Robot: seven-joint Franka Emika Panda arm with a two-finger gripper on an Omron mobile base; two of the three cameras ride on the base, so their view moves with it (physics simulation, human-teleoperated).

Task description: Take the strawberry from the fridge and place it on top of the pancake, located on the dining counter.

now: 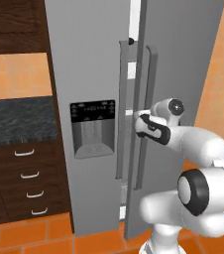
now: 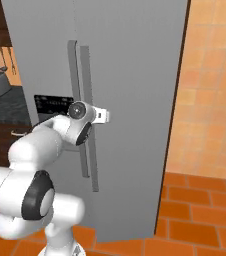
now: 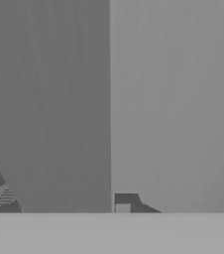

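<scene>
While dark wood drawers [image 1: 27, 181] and a black-topped surface [image 1: 17, 119] sit at far left, the tall grey fridge [image 1: 89, 64] fills the middle of the scene, its black water dispenser [image 1: 92, 128] on the left door. To the right of that panel, the right door [image 1: 183, 74] stands slightly ajar, a bright gap showing between the doors. The white arm's end effector [image 1: 140, 121] reaches the long vertical handles [image 1: 148, 114]; whether its fingers are spread or pinching a handle cannot be told. Orange tiled wall [image 2: 210, 85] lies at far right.
</scene>
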